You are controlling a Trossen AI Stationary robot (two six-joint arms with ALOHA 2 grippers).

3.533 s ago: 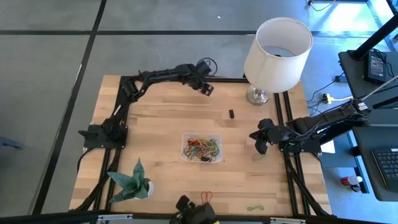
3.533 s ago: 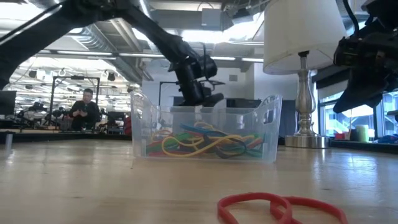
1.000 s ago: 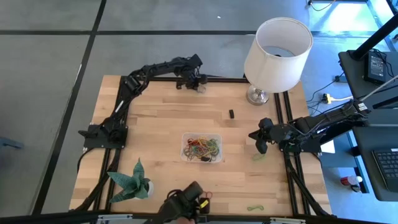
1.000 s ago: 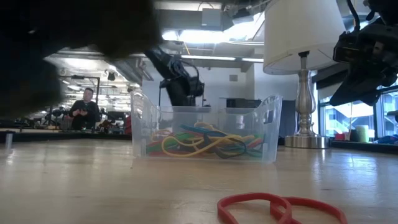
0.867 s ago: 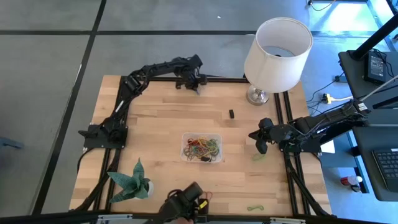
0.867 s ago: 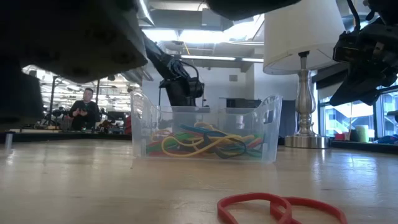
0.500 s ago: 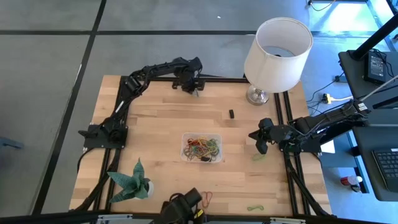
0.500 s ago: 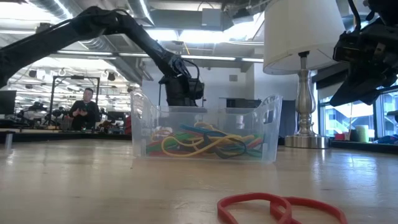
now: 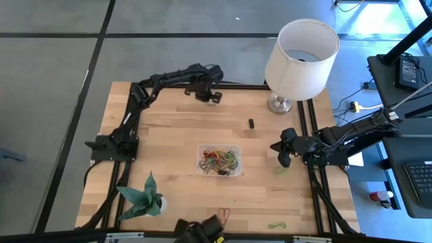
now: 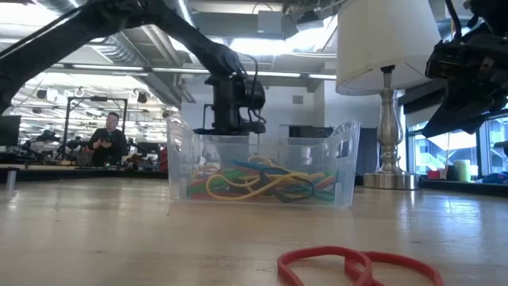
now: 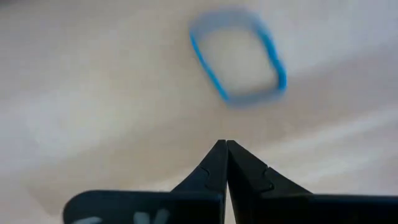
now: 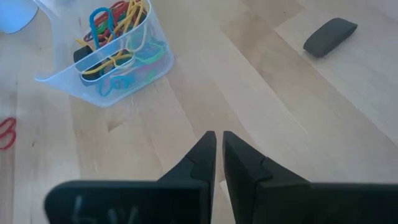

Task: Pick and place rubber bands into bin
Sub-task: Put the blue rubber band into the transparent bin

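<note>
Since half a second ago the left hand (image 9: 214, 98) has swung a little toward the lamp (image 9: 300, 50) along the far edge of the surface (image 9: 169, 145), its arm reaching out from the far left corner. From above, the bin (image 9: 219, 160) sits mid-surface with a tangle of rubber bands (image 9: 220, 159) inside, well apart from that hand. The right hand (image 9: 283, 156) hangs near the right edge, with a green band (image 9: 281, 170) just beside it on the wood; a red band (image 9: 223, 214) and another green one (image 9: 277, 225) lie near the front edge.

At surface level, the left hand (image 10: 230, 127) hangs behind the bin (image 10: 262, 163), pointing down.

Past the left wrist, the fingers (image 11: 214, 168) are pressed together, and a blurred blue band (image 11: 239, 59) lies on the wood just ahead of the tips.

Past the right wrist, the fingers (image 12: 202, 155) stand nearly together, a thin gap between them, pinching nothing; the bin (image 12: 106, 56) lies ahead, well off.
</note>
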